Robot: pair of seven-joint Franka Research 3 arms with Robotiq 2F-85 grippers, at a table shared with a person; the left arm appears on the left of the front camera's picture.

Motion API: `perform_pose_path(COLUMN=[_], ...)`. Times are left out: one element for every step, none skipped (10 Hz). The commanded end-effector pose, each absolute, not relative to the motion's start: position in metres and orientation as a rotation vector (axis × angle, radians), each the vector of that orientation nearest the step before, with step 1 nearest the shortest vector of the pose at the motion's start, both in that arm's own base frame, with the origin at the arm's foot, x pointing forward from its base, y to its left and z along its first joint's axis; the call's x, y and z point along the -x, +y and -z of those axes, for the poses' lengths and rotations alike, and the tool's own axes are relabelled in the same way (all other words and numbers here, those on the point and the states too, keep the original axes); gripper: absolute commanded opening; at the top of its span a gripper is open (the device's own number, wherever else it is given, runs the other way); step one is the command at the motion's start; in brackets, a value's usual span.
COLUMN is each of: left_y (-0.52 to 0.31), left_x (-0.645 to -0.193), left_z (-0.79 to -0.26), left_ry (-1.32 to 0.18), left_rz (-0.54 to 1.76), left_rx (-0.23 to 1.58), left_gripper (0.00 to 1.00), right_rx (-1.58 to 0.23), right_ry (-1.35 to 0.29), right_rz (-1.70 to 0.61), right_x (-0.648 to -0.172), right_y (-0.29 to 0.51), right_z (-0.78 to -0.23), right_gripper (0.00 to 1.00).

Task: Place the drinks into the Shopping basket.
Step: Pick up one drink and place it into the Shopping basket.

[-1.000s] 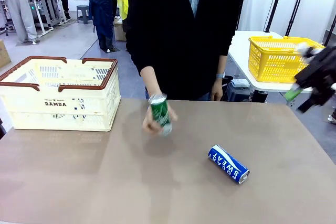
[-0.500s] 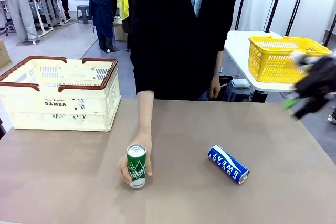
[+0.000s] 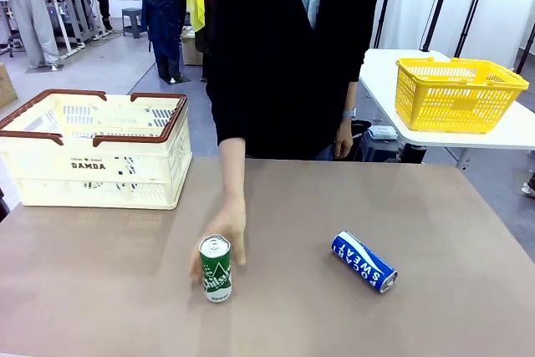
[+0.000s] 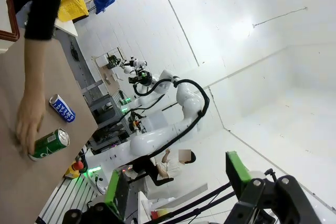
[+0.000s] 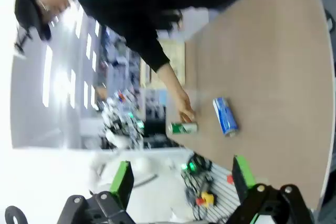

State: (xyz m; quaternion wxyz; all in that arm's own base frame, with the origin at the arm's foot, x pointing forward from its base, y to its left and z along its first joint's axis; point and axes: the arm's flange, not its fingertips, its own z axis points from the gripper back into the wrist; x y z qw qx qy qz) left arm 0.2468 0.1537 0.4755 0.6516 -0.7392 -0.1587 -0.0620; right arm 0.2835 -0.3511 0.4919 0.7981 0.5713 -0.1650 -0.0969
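Green can (image 3: 216,267) now upright, nearer robot, person's hand (image 3: 227,236) on it. Blue can (image 3: 364,262) lying on side. Neither in Shopping basket (image 3: 92,156). Left gripper (image 4: 177,182), right gripper (image 5: 182,177) wide open, empty.

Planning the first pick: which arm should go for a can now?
Right, probably. The blue can lies free on the table, right of centre, on that arm's side, and the right claw is open. The green can stands left of centre, but the person's hand is on it.

light: bright, even | shadows: faint beside person's hand (image 3: 230,232) | front: sharp | right wrist: blurred, glare | wrist edges: warped
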Motion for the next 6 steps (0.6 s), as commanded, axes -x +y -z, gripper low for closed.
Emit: perform_pose_path(left_y=[0.152,0.152,0.152,0.152,0.152,0.152], left_x=[-0.246,-0.246,-0.246,-0.246,-0.246,-0.246], left_z=[-0.478,-0.478,-0.478,-0.478,-0.478,-0.478], left_ry=[-0.376,-0.376,-0.376,-0.376,-0.376,-0.376], left_rz=[0.147,0.147,0.147,0.147,0.147,0.147], left_rx=[1.703,1.703,1.703,1.703,1.703,1.703], left_gripper=[1.00,1.00,1.00,1.00,1.00,1.00], right_rx=[-1.326,-1.337,-1.340,-1.313,-1.266,-1.235], right_ry=[-0.452,-0.472,-0.479,-0.479,-0.467,-0.434], right_rz=[0.251,0.281,0.295,0.282,0.243,0.173], right_x=[-0.294,-0.292,-0.295,-0.302,-0.315,-0.329], right_y=[-0.372,-0.376,-0.371,-0.360,-0.335,-0.306], right_z=[-0.472,-0.466,-0.466,-0.471,-0.484,-0.494], right_gripper=[1.00,1.00,1.00,1.00,1.00,1.00])
